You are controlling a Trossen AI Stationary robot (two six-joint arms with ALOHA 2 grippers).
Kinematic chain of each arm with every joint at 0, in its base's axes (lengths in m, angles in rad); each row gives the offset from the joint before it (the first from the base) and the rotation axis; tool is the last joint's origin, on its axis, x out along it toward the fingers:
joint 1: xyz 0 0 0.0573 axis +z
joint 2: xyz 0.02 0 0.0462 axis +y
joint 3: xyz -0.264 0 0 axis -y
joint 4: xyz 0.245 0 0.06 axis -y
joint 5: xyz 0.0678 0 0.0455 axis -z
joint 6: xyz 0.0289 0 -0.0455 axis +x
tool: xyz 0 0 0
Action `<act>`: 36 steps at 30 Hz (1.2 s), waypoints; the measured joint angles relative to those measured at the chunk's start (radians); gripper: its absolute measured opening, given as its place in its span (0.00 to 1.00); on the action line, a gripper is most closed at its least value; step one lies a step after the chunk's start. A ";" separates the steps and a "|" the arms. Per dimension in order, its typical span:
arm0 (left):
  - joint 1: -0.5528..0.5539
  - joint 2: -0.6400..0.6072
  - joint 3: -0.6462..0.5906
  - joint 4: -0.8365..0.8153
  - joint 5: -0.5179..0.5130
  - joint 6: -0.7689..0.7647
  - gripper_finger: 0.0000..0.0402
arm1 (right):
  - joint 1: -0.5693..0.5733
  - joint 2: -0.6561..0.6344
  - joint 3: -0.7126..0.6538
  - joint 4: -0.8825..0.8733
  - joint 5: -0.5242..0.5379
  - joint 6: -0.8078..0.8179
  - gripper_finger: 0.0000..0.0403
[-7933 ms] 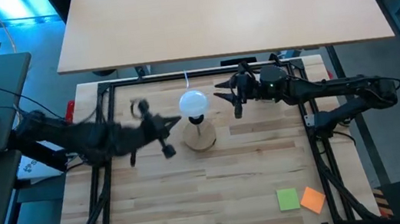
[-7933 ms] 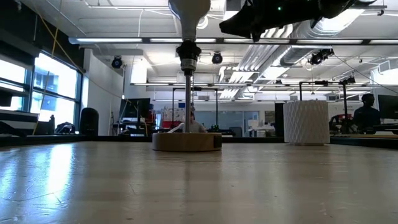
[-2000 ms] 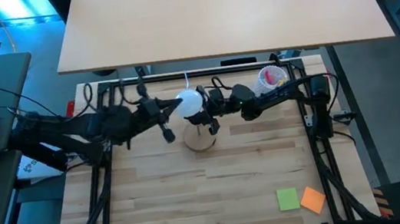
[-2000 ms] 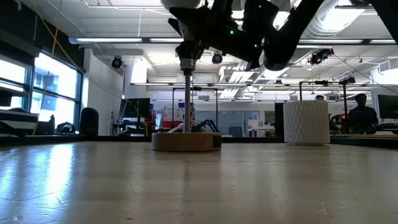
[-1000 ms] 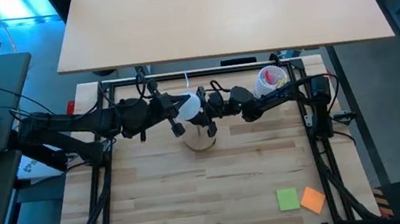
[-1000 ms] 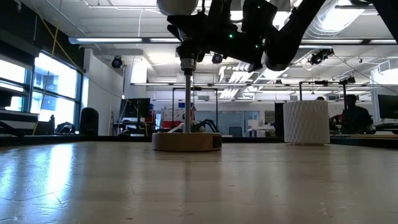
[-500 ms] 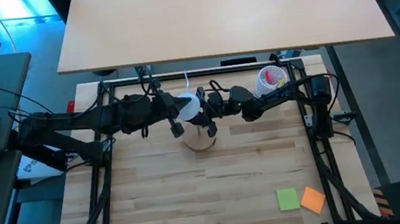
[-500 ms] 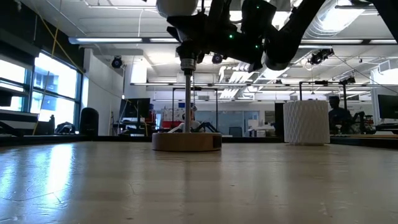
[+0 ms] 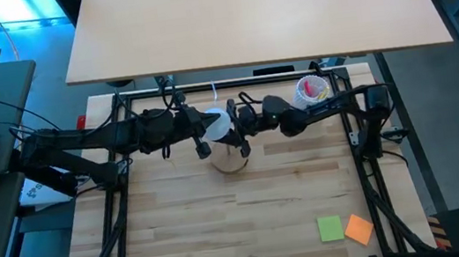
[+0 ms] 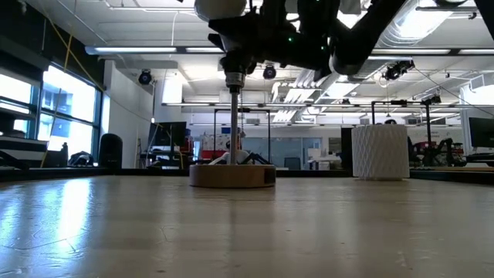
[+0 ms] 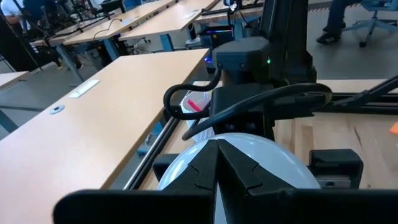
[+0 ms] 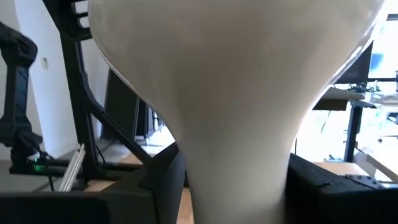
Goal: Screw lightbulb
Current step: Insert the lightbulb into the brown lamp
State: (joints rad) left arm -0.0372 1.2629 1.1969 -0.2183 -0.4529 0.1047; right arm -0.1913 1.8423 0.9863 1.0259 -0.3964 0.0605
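Observation:
The white lightbulb (image 9: 220,121) stands upright, its narrow base in the socket (image 10: 233,77) on top of the post of the round wooden stand (image 9: 231,160). My left gripper (image 9: 203,126) comes in level from the table's left, shut, its tips at the globe (image 11: 249,155). My right gripper (image 9: 236,127) reaches in from the table's right, open. Its two fingers (image 12: 165,183) stand on either side of the bulb's tapering neck (image 12: 239,162), very close to it. My left gripper lays its shut fingertips (image 11: 217,146) against the upper left side of the globe, coming level from the table's left. The bulb stays upright in the socket. My right gripper flanks the neck, and I cannot tell whether its fingers touch it.
A white cup (image 9: 310,89) with coloured contents stands at the far right of the table. A green note (image 9: 330,228) and an orange note (image 9: 359,229) lie near the front right. Black frame rails (image 9: 124,204) run along the table's sides.
My right gripper has turned and come in to the bulb's neck, and its arm has stretched toward the table's middle. The bulb stays upright in the socket.

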 joint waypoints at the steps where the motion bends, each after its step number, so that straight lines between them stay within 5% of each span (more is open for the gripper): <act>1: 0.000 0.000 0.000 0.000 0.000 0.000 0.00 | 0.000 -0.011 0.000 -0.026 0.000 -0.011 0.47; 25: 0.000 0.000 0.000 -0.002 -0.002 -0.001 0.00 | -0.001 -0.095 0.007 -0.191 0.008 -0.102 0.47; 36: -0.013 -0.007 0.002 0.004 -0.040 0.000 0.00 | -0.005 -0.095 0.031 -0.183 0.004 0.011 0.36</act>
State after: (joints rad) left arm -0.0499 1.2558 1.1984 -0.2146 -0.4927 0.1044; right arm -0.1959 1.7470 1.0169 0.8430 -0.3921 0.0717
